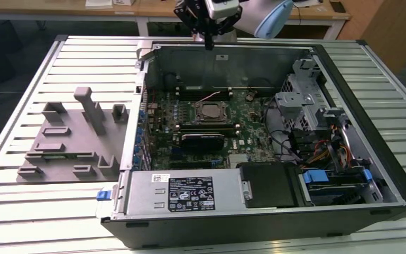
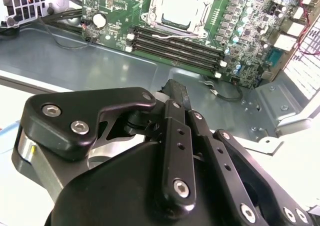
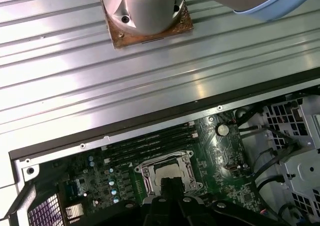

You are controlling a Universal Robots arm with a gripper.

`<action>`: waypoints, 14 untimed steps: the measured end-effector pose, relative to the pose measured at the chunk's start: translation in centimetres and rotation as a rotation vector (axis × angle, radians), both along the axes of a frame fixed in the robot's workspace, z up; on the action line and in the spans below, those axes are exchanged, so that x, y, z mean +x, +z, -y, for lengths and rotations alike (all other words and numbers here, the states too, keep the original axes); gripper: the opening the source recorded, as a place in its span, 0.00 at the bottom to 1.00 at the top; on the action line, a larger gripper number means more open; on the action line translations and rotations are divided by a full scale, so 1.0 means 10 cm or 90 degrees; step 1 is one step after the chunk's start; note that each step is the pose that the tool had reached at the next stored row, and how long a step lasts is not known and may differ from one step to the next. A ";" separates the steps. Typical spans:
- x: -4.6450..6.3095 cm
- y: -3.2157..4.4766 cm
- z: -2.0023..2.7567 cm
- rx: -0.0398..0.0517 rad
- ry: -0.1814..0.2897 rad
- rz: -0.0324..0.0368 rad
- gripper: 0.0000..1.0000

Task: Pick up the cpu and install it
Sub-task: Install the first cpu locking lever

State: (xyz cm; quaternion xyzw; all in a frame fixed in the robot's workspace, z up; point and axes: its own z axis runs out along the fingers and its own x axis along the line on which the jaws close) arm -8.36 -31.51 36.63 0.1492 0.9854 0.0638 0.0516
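Robotics laboratory or test workshop. Ribbed metal worktable [image 1: 19, 211], with a robot arm [image 1: 266, 16] at 12 o'clock and its base [image 3: 145, 6] mounted on the tabletop. Opened computer case [image 1: 259, 225] at centre, motherboard [image 1: 203, 127] exposed. Grey moulded fixture block [image 1: 65, 143] at 9 o'clock. Pale wooden desks [image 1: 62, 8] beyond, at 12 o'clock.

Your exterior view looks steeply down on the computer case [image 1: 224, 227] from 6 o'clock, at mid range, with the arm [image 1: 266, 16] at 12. Both wrist views ride close behind the gripper [image 2: 177, 93]: the first faces 12, the second faces 6. All three share the socket [image 1: 210, 111].
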 end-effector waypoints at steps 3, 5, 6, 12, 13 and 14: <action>0.00 -0.010 0.000 0.0000 0.000 0.0000 0.11; 0.00 -0.016 0.000 0.0000 0.000 0.0000 0.11; 0.00 -0.019 0.000 0.0000 0.000 0.0000 0.11; 0.00 -0.035 0.000 0.0000 0.000 0.0000 0.11; 0.00 -0.037 0.000 0.0000 0.000 0.0000 0.11; 0.00 -0.040 0.000 0.0000 0.000 0.0000 0.11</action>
